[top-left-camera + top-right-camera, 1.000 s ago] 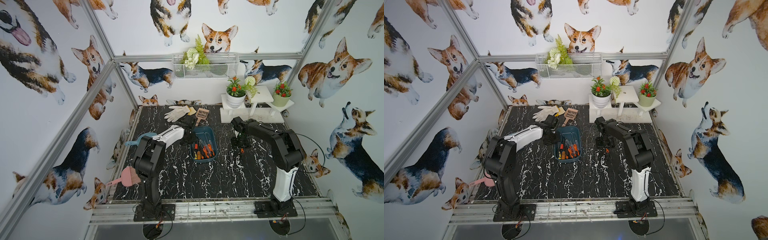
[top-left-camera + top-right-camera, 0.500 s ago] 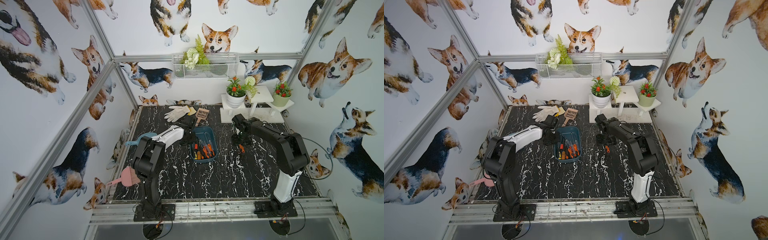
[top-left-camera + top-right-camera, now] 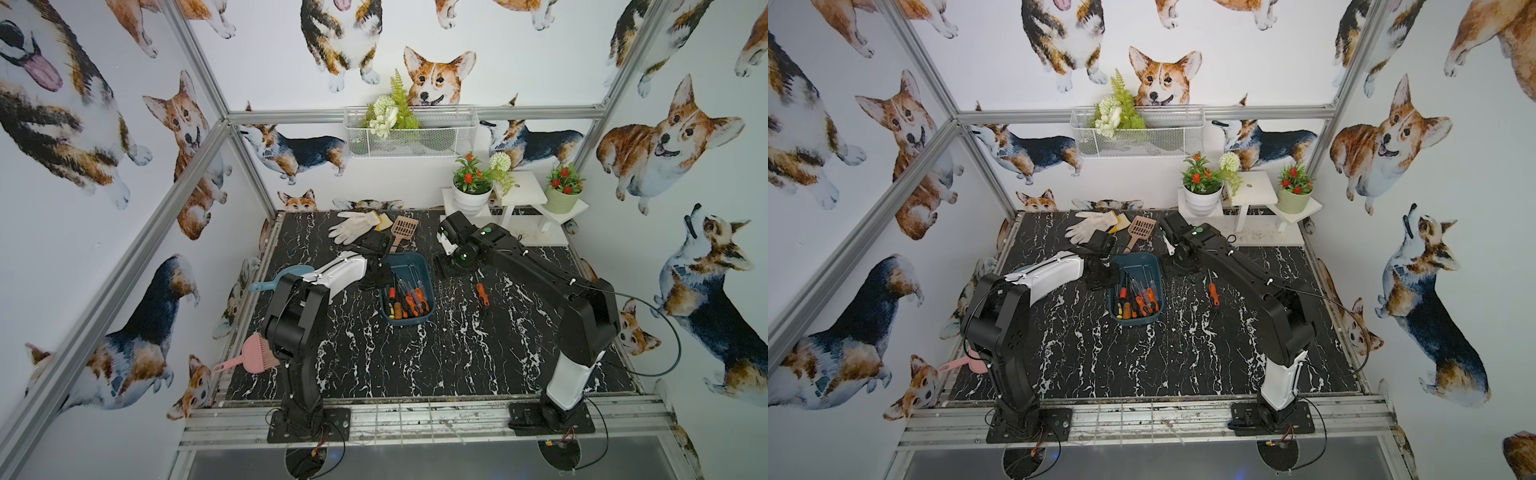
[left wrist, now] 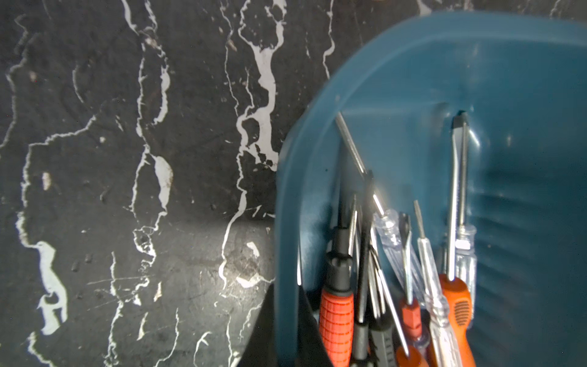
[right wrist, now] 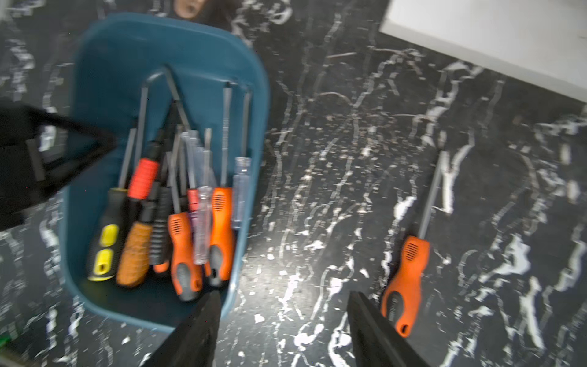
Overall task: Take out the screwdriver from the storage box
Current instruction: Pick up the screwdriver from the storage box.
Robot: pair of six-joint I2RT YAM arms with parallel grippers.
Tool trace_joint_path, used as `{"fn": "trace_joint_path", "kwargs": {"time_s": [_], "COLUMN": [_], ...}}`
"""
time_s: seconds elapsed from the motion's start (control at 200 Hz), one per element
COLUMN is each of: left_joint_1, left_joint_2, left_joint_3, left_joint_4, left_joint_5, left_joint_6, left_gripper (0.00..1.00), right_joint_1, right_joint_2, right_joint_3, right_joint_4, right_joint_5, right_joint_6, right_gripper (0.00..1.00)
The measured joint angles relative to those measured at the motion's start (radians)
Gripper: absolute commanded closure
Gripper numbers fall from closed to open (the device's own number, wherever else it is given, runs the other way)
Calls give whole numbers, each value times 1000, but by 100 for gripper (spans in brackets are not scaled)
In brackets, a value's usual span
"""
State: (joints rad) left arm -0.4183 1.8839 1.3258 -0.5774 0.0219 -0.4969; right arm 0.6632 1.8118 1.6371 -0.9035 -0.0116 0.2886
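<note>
The dark teal storage box (image 3: 405,259) (image 3: 1136,262) (image 5: 104,63) sits mid-table and holds several screwdrivers (image 3: 405,299) (image 4: 336,314). One orange-handled screwdriver (image 3: 482,294) (image 3: 1213,295) (image 5: 406,276) lies on the black marble table, right of the box. My left gripper (image 3: 380,276) (image 4: 286,305) is shut on the box's left rim (image 4: 287,222). My right gripper (image 3: 446,266) (image 5: 282,305) hangs open and empty above the table, between the box and the loose screwdriver. It touches neither.
A white glove (image 3: 353,224) and a tan slotted scoop (image 3: 403,230) lie behind the box. A light blue scoop (image 3: 274,282) and a pink brush (image 3: 253,359) are at the left edge. A white stand (image 3: 523,195) with flower pots fills the back right corner.
My right gripper has lifted off the orange screwdriver, which stays on the table, and has swung left toward the box, its jaws slightly narrower. The left gripper has not moved.
</note>
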Motion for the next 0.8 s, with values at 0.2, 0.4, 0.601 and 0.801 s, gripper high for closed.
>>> {"fn": "trace_joint_path", "kwargs": {"time_s": [0.2,0.4,0.601,0.801], "left_joint_1": [1,3,4,5], "left_joint_2": [-1,14,15,17], "left_joint_3": [-4,-4,-3,-3], "left_joint_4": [7,13,14,14], "left_joint_5": [6,14,18,19], "left_joint_6": [-5,-8,-7,-7], "left_gripper": [100,100,100,100], "right_joint_1": [64,92,103,109], "right_joint_2": [67,169,225,280], "right_joint_3": [54,106,138,156], "right_joint_4": [-24,-62,-79,-98], "right_joint_5": [-96,-150,-173,-183], "right_joint_6": [-8,-37,-46,-43], "right_gripper": [34,41,49,53]}}
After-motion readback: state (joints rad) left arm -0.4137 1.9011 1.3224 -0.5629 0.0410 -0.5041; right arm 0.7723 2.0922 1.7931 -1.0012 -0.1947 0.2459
